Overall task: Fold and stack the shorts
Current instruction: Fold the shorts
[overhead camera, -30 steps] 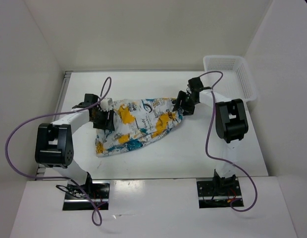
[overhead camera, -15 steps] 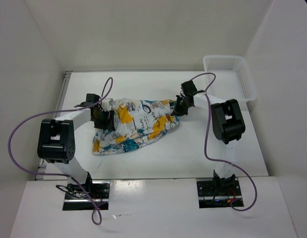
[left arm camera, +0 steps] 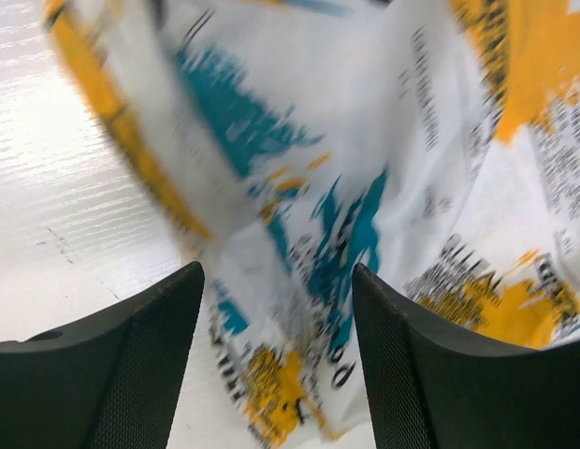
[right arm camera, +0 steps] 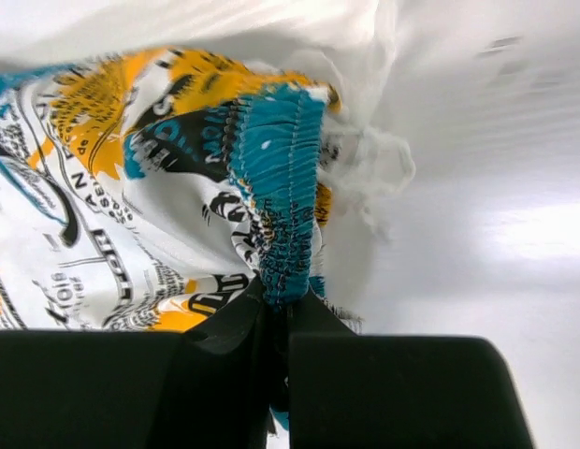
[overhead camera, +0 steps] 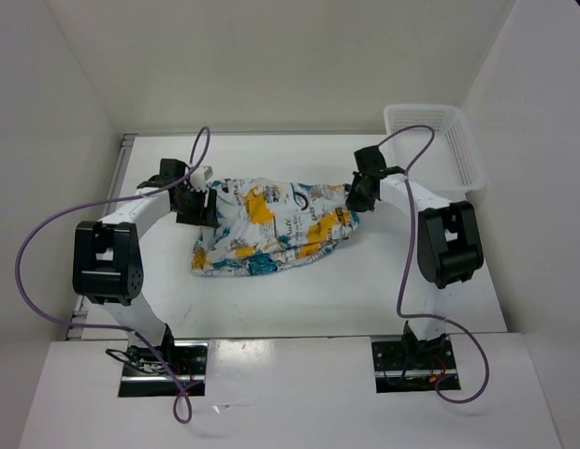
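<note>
The shorts (overhead camera: 271, 224), white with a teal, yellow-orange and black print, lie crumpled and stretched sideways across the middle of the table. My right gripper (overhead camera: 357, 196) is at their right end. In the right wrist view it (right arm camera: 288, 297) is shut on the gathered teal waistband (right arm camera: 276, 178). My left gripper (overhead camera: 198, 201) is at the shorts' left end. In the left wrist view its jaws (left arm camera: 277, 271) stand wide apart, with blurred printed cloth (left arm camera: 309, 187) loose between the black fingers (left arm camera: 430, 365) and not pinched.
A white plastic mesh basket (overhead camera: 456, 140) stands at the far right corner of the table. White walls close in the left, back and right sides. Purple cables loop from both arms.
The right gripper has shut on the waistband and drawn it to the right. The shorts have shifted right and toward the back. The left gripper has moved toward the back along their left end.
</note>
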{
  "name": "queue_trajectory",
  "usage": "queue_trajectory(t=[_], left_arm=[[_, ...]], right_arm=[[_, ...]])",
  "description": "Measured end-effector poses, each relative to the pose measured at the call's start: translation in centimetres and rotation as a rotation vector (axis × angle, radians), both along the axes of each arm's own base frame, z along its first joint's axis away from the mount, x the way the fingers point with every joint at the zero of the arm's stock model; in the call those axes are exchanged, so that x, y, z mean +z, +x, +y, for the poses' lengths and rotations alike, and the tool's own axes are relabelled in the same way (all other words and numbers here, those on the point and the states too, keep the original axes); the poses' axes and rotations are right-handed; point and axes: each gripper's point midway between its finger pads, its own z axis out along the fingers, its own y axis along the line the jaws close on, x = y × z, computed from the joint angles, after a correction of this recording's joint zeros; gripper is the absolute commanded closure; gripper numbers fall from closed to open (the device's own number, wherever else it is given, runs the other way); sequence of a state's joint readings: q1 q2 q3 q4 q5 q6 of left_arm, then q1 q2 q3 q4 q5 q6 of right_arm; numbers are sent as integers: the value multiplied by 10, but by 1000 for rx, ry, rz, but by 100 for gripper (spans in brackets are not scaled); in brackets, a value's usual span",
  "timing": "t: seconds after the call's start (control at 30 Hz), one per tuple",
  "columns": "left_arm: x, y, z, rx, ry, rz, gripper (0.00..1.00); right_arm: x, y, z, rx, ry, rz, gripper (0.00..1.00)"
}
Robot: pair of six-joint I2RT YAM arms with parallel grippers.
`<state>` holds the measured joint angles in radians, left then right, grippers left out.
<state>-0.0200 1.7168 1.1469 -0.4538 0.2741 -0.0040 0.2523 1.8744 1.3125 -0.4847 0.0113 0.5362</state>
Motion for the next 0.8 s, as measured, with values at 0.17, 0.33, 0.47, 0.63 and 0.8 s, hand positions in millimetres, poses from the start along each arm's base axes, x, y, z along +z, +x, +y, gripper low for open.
queue_trajectory(t=[0.17,0.33,0.47,0.63,0.8], left_arm=[[-1,0,-2,-5,-10,3,31],[-20,7,-2,-5,-11,23,32],[-32,17,-5,-10,-22,34,33],[-28,28,-5,-12,-25,1,33],[-30,27,-7,-16,-33,9,31]], right_arm=[[35,-1,-33,-69,-101,-73,100],[54,0,-42,-82,-151,-91,100],[61,4,-41,-78,-147,-106,90],[55,-7,-28,-41,-85,-60,78],[29,-34,-21,-5,-38,44,36]])
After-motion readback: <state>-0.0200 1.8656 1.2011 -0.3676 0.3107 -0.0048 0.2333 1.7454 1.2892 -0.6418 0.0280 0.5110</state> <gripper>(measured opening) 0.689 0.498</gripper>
